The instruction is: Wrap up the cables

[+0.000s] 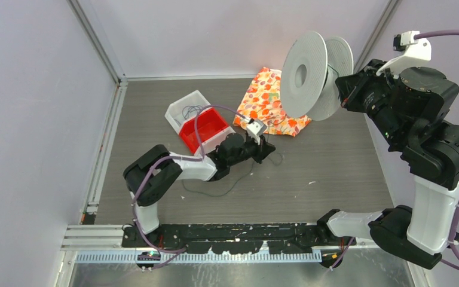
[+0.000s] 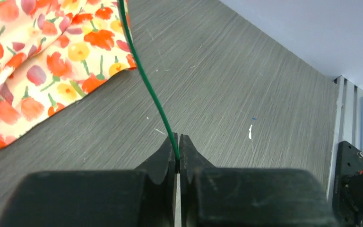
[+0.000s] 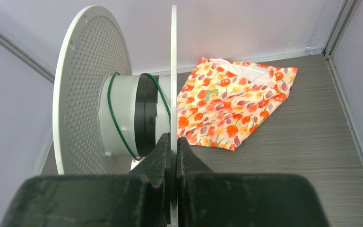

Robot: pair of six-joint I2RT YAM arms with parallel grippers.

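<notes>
Left claw (image 2: 177, 141): clenched on a thin green cable (image 2: 147, 82), pinched right at the fingertips, low over the grey worktop (image 2: 246, 85). From the pinch the cable climbs up and away, crosses the corner of a flowered cloth (image 2: 33, 61) and leaves the top of the wrist view.

Top view: more dark cable lies loose on the worktop in a slack curve beside the left forearm. A small tangle sits in a white bin (image 1: 182, 107), with a red bin (image 1: 206, 133) hard against it. Both bins are near the left claw, on its far-left side.

Right claw (image 3: 174, 142): clenched on the rim of one disc of a white spool (image 3: 82, 85), which it holds in the air at far right, above the cloth. The spool's axis is roughly level. One loose turn of green cable rings the spool's core, beside a black band (image 3: 146, 113).
</notes>
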